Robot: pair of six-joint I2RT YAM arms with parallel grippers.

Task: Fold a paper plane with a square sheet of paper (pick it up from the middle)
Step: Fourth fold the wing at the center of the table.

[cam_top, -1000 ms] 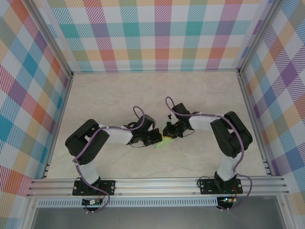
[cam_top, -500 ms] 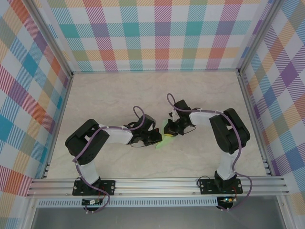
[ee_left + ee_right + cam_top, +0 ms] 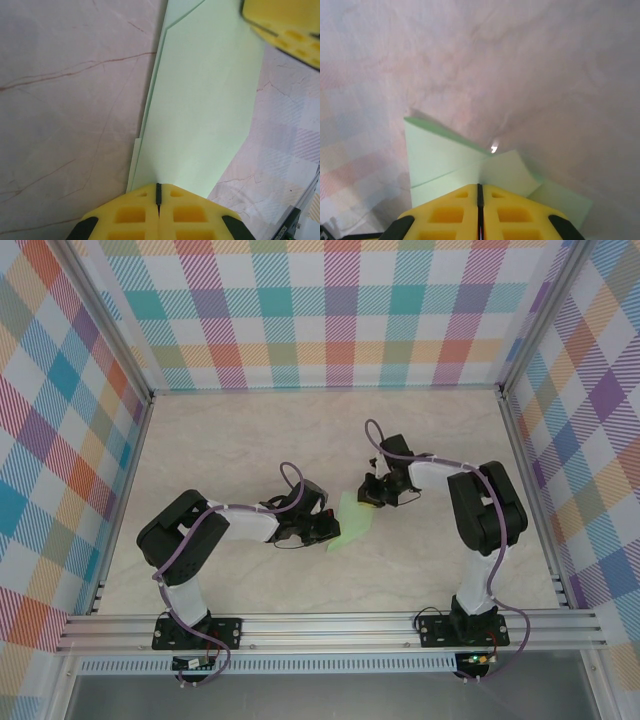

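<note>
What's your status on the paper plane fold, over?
Left hand shut on one end of the folded green paper. Right hand shut on the opposite end. No obstruction seen.

place: lab test cell | signs: checked walls (image 3: 340, 310), aluminium frame (image 3: 330, 625), marble-look table (image 3: 250, 440)

A pale beige, marble-veined tabletop (image 3: 250, 440) lies inside three walls of pastel plaid (image 3: 330, 310) in teal, orange, pink and purple. Silver aluminium posts (image 3: 105, 325) stand at the back corners, and a slotted aluminium rail (image 3: 330, 628) runs along the near edge. The light is soft and even.
</note>
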